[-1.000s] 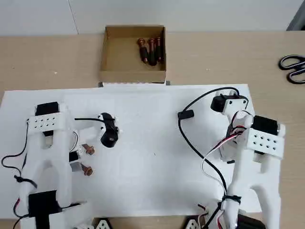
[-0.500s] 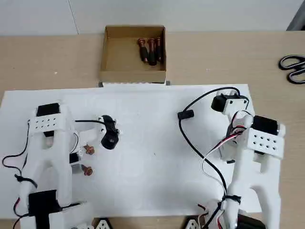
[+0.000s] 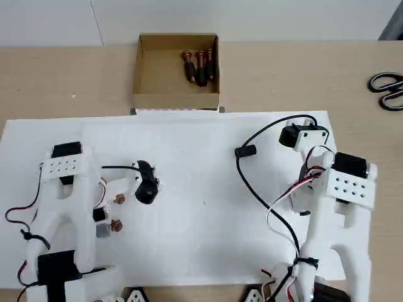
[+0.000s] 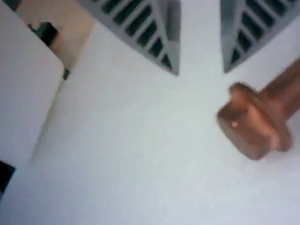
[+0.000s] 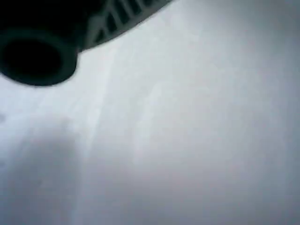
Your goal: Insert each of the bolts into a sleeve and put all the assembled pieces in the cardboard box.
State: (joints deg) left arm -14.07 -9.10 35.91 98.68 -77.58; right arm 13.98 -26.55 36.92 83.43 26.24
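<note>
Tabletop: light wood, runs full width of high view. White paper sheet lies flat on it and covers most of the near half; bare wood shows beyond its far edge & along its rt side. Scissors, black handles, lie on bare wood at far rt, partly cut off by frame edge, apart from sheet. Pale wall behind table's far edge. Dark grey obj in top rt corner, can't tell what.
</note>
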